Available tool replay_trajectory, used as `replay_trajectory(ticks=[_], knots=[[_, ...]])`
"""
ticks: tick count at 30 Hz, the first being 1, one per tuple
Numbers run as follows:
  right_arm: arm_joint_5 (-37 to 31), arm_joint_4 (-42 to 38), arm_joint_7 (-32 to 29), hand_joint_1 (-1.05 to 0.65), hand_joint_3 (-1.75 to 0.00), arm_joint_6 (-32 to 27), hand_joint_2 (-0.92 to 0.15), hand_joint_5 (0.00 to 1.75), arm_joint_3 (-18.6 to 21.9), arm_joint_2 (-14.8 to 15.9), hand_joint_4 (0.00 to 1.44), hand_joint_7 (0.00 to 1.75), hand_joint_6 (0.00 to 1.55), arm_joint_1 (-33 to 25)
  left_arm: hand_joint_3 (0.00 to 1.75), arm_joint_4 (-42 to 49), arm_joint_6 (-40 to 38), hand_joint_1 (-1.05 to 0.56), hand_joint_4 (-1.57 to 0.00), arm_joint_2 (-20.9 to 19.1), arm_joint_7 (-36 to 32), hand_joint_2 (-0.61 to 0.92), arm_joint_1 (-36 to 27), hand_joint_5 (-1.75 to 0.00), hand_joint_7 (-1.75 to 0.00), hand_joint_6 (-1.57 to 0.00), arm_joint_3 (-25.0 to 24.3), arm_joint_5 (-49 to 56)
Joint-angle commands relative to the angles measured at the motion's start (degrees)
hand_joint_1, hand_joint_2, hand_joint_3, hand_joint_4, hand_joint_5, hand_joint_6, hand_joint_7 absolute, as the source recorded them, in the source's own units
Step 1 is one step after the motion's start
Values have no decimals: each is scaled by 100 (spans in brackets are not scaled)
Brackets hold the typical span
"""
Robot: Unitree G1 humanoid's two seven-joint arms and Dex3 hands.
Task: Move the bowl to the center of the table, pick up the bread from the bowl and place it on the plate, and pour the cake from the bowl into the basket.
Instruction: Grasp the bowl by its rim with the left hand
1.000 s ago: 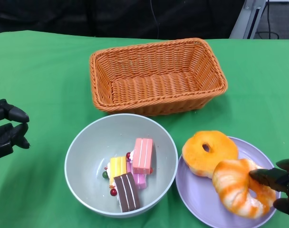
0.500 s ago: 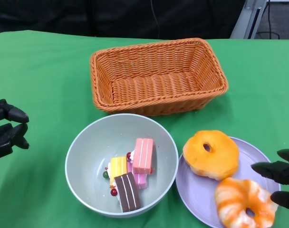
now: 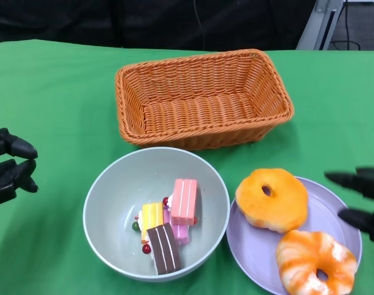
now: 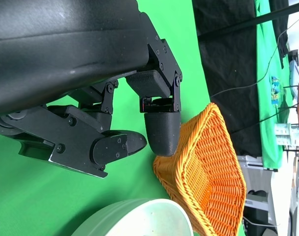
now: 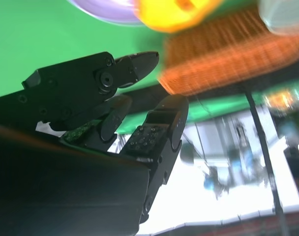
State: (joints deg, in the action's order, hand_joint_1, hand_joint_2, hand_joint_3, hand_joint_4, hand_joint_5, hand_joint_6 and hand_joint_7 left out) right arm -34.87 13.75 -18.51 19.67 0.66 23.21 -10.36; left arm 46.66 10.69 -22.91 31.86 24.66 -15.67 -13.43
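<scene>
Bowl: you have the grey-green bowl point(image 3: 156, 212) on the green table point(image 3: 51, 92), just in front of the basket and touching the plate's near-left edge; its rim also shows in the left wrist view point(image 4: 139, 219).
Cake: your cake pieces point(image 3: 168, 224) lie in the bottom of the bowl, a pink slice, a yellow slice and a brown striped slice bunched together.
Bread: your two ring-shaped breads sit on the plate, the plain orange bread point(image 3: 272, 198) at the back and the white-streaked bread point(image 3: 316, 261) at the front, touching each other.
Plate: your lilac plate point(image 3: 251, 246) lies right of the bowl.
Basket: your orange wicker basket point(image 3: 202, 98) stands behind the bowl with nothing in it.
Right hand: your right hand point(image 3: 362, 200) hovers at the plate's right edge, fingers spread and holding nothing, clear of both breads.
Left hand: your left hand point(image 3: 8, 166) hangs over bare table well left of the bowl, fingers closed and nothing in them.
</scene>
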Motion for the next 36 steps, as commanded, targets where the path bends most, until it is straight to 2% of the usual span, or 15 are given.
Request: replay_trajectory(ticks=[1,5,6,8,9,14,16,19,27,29,31,32,34,35,36], knots=[[507,83,-51,-41,0,125,-87,9,127,-338,96,5,88,192,64,-116,104,-8,-72,-84,89,76,-6,-150,-119,-75,-53,-75],[1650,177,157,-34,-3,404,-91,15,41,-949,101,8,93,256,65,-442,149,-9,-72,21,91,76,-104,-149,-116,-77,-94,-202],[1794,175,212,-31,-9,499,-91,27,26,-1021,97,9,93,263,66,-552,132,-9,-72,43,81,76,-142,-149,-115,-77,-94,-222],[2061,178,394,-30,-17,608,-89,68,-1,-1134,78,17,90,262,66,-827,66,-10,-71,101,55,76,-236,-149,-114,-77,-87,-269],[2146,174,475,-31,-21,641,-88,82,1,-1172,73,23,88,260,66,-935,31,-10,-72,121,37,77,-274,-149,-113,-77,-82,-284],[2880,163,1047,-27,-36,780,-81,105,-62,-1306,65,48,79,250,67,-1515,-10,-9,-71,242,-63,78,-505,-150,-112,-77,-23,-290],[3123,174,1263,-24,-49,760,-74,116,-68,-1336,62,68,69,257,68,-1637,-46,-9,-71,269,-86,77,-555,-149,-110,-78,-17,-296],[3593,293,1591,-23,-55,531,-69,122,-136,-1441,65,78,67,276,69,-1742,-3,-11,-70,293,-37,76,-615,-148,-109,-78,10,-286],[4166,467,2084,-22,-55,-7,-67,124,-197,-1723,73,81,72,345,67,-1930,27,-11,-71,331,179,76,-739,-147,-104,-80,55,-391],[4331,458,2227,-21,-60,-70,-66,127,-208,-1761,74,92,73,366,66,-1938,91,-14,-71,345,241,75,-759,-147,-103,-80,55,-408],[4374,463,2304,-21,-62,-102,-64,128,-183,-1797,74,97,72,371,66,-1937,106,-14,-71,351,263,74,-762,-147,-103,-80,47,-408],[4631,436,2436,-21,-63,-200,-64,128,-193,-1831,74,97,72,411,66,-2084,152,-14,-71,401,332,74,-831,-147,-103,-80,78,-442],[5038,412,2644,-28,-72,-389,-59,139,-207,-1888,76,110,74,468,66,-2332,308,-14,-74,459,451,73,-956,-139,-93,-84,153,-455],[5165,416,2712,-31,-76,-469,-58,143,-204,-1909,78,114,74,483,56,-2421,378,-19,-77,468,475,75,-1005,-129,-76,-90,187,-439],[5206,436,2731,-32,-78,-543,-57,144,-200,-1932,78,116,74,490,48,-2562,487,-20,-78,444,500,78,-1089,-124,-67,-94,236,-381]])
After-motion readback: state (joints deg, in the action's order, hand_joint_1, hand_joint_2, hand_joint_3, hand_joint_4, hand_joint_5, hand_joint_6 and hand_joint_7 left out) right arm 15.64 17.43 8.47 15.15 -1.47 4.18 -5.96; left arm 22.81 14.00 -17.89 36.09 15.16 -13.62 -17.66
